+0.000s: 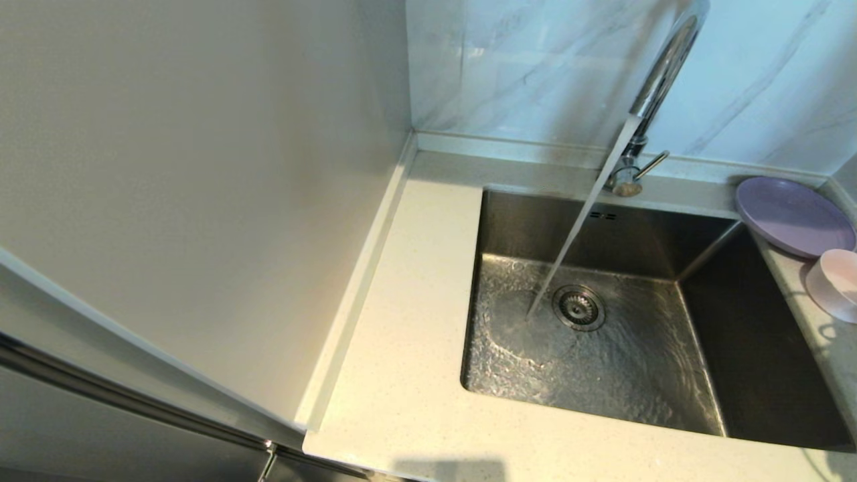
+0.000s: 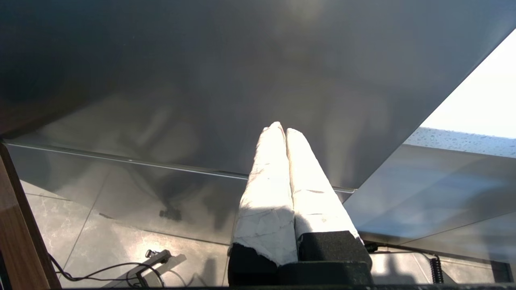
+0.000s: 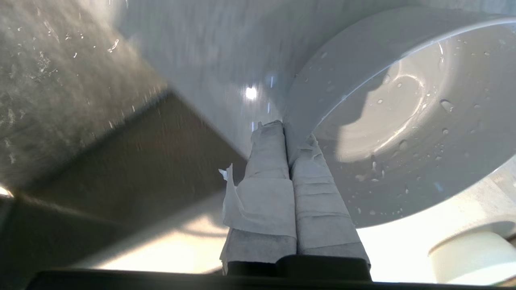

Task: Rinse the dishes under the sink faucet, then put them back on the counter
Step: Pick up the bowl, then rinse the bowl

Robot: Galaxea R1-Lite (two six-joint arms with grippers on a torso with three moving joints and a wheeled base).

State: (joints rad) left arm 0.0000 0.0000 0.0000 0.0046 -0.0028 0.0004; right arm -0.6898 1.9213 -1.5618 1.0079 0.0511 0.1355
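Note:
The lavender plate (image 1: 793, 215) lies on the counter (image 1: 402, 335) at the back right of the basin (image 1: 622, 375). Just in front of it, at the head view's right edge, is the pink bowl (image 1: 835, 282), tilted. My right gripper (image 3: 284, 129) is shut on the wet bowl's (image 3: 403, 121) rim, one finger inside and one outside; the arm itself is outside the head view. I cannot tell whether the bowl touches the counter. Water runs from the chrome faucet (image 1: 659, 73) into the basin. My left gripper (image 2: 281, 129) is shut and empty, parked low by a cabinet front.
A tall pale panel (image 1: 167, 167) walls off the counter's left side. The drain (image 1: 578, 308) sits mid-basin just right of where the stream lands. A white round object (image 3: 471, 257) stands near the bowl in the right wrist view. Cables (image 2: 121, 270) lie on the tiled floor below the left gripper.

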